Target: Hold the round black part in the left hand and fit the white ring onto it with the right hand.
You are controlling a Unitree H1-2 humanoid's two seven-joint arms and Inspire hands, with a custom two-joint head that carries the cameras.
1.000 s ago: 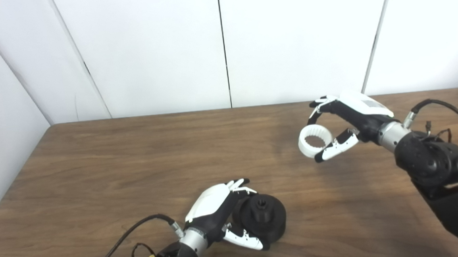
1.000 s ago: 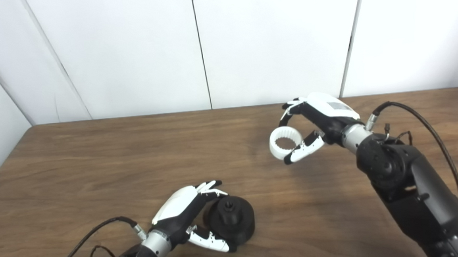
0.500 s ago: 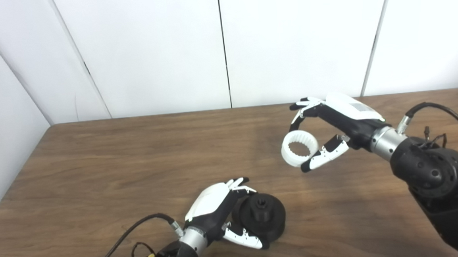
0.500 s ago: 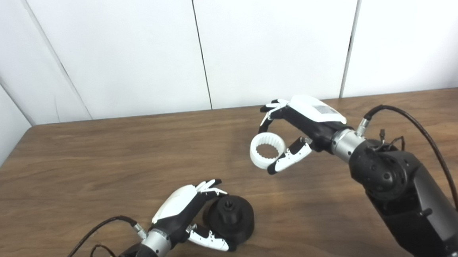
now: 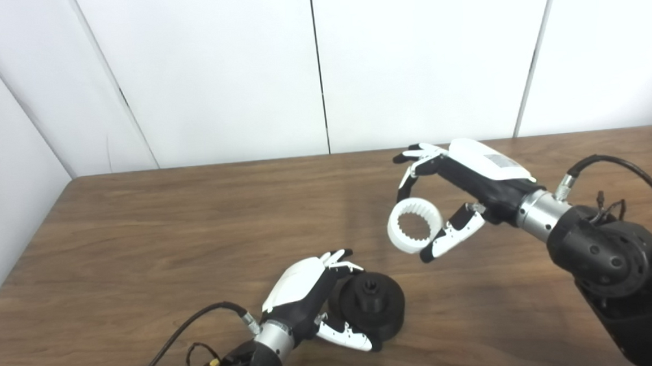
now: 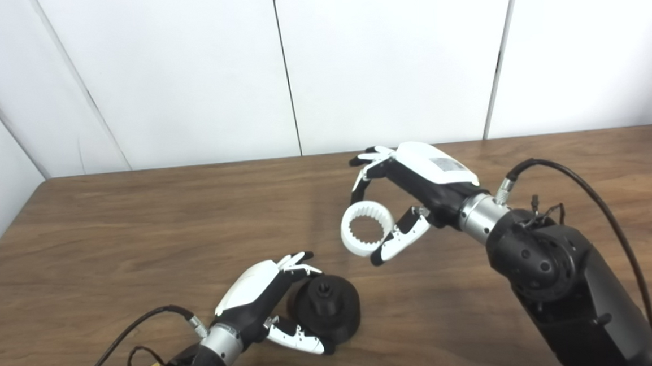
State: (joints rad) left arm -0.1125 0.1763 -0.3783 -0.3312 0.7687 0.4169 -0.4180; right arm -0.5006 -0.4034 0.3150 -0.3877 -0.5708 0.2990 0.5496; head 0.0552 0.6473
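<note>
At the near edge of the table (image 5: 108, 236), our left robot hand (image 5: 310, 300) grips the round black part (image 5: 370, 307), a matte, squat disc with a raised hub; whether it is lifted we cannot tell. Farther back, our right robot hand (image 5: 459, 189) pinches the white ring (image 5: 415, 232) aloft, smooth outside, toothed within, well apart from the part. Both grasps look done; we judge that alignment and fitting remain. The wood-grain top is dark brown.

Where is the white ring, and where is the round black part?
white ring (image 5: 404, 242), left eye view, on its lower-left rim.
round black part (image 5: 387, 309), left eye view, on its right side.
</note>
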